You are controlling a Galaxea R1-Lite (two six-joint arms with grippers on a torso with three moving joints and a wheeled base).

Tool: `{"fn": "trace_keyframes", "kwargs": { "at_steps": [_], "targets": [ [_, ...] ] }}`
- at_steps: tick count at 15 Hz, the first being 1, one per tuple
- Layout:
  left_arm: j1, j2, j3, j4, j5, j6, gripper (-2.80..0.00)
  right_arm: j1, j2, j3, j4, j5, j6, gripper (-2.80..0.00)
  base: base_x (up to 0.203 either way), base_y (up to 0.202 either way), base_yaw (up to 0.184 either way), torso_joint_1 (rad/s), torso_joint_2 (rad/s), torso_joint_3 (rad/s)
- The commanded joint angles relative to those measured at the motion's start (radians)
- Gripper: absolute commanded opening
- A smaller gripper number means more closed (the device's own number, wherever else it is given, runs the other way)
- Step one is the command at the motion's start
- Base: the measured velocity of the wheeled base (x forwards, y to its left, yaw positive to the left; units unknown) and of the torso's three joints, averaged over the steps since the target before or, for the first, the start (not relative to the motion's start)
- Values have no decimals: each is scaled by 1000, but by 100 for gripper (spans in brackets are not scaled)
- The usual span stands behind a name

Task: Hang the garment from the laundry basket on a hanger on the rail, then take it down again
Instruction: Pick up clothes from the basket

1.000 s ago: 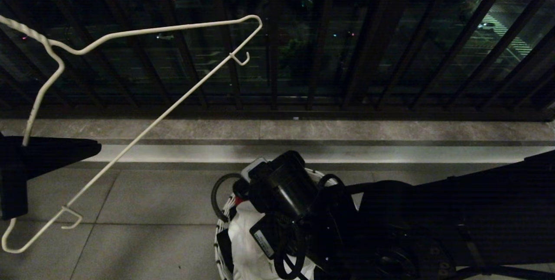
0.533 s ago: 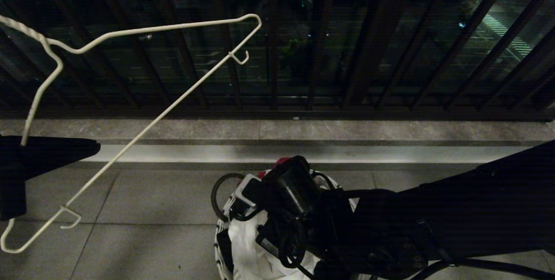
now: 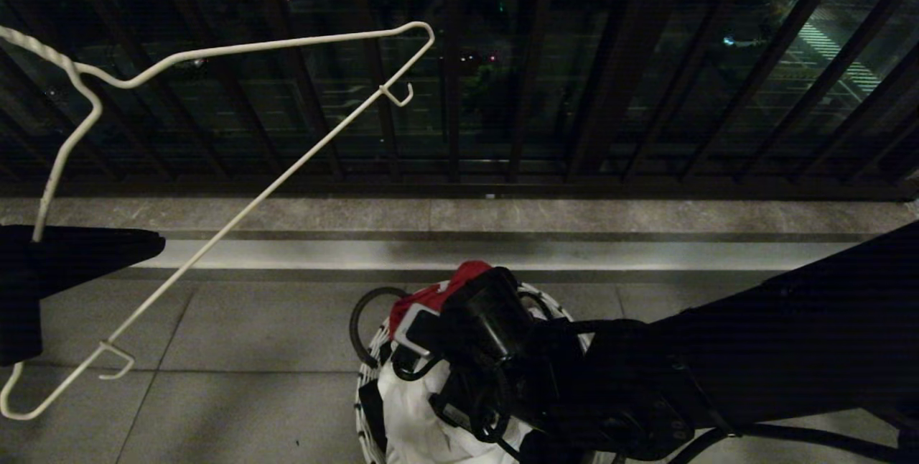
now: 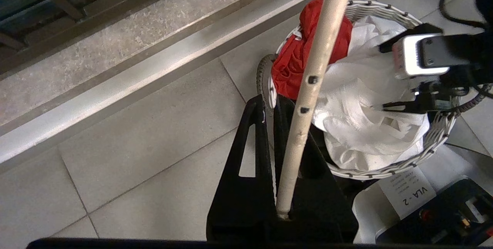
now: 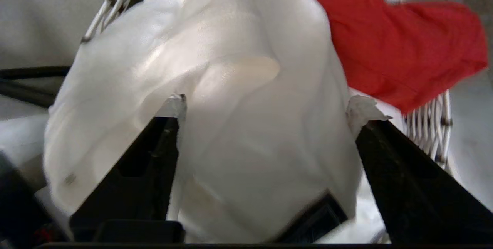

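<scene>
White wire is what the left gripper [image 4: 283,212] has in hand: the hanger [image 3: 237,212], pinched on one thin bar between jaws that are all but closed, held out at the far left and well apart from the basket. Its frame stretches up and rightward from that claw across the dark balcony railing [image 3: 646,54], bare, with no cloth on it. So the hanger has been fetched and is ready.

Moving right, the laundry basket [image 4: 435,141] sits on the tiled floor [image 3: 251,335], and the right gripper [image 5: 265,114] is down in it. Its jaws stand wide apart, one on each side of a raised hump of the garment [image 5: 231,87], the white T-shirt. The cloth bulges between the fingers and a fold looks to touch at least one fingertip, but nothing is clamped. Only part of a dark print is visible, so I cannot say which part of the shirt lies under the claw. Just beyond the fingers, on the far side of the basket, lies the red cloth [image 5: 400,44], clear of the jaws.

As I judge it, the task is at an early stage: the shirt is not yet gripped or lifted from the basket. Still left are closing on it, threading it onto the hanger, hooking that on the rail, which no view shows, and taking it down again.
</scene>
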Motion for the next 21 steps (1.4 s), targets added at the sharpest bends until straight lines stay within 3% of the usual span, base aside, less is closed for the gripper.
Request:
{"fn": "trace_keyframes", "kwargs": {
  "at_steps": [1,11,17,21],
  "targets": [
    [0,-6,2,2,-2,3,-280,-14,56,-6,-85,-2,-29,0,0,0,0,0,0,0],
    [0,-6,3,2,-2,4,-280,-96,47,-28,-117,-3,-93,0,0,0,0,0,0,0],
    [0,-17,9,2,-2,27,-280,-99,70,-11,-119,-4,-96,0,0,0,0,0,0,0],
    [0,-20,9,2,-2,28,-280,-99,134,-111,-122,-4,-100,0,0,0,0,0,0,0]
  ]
}}
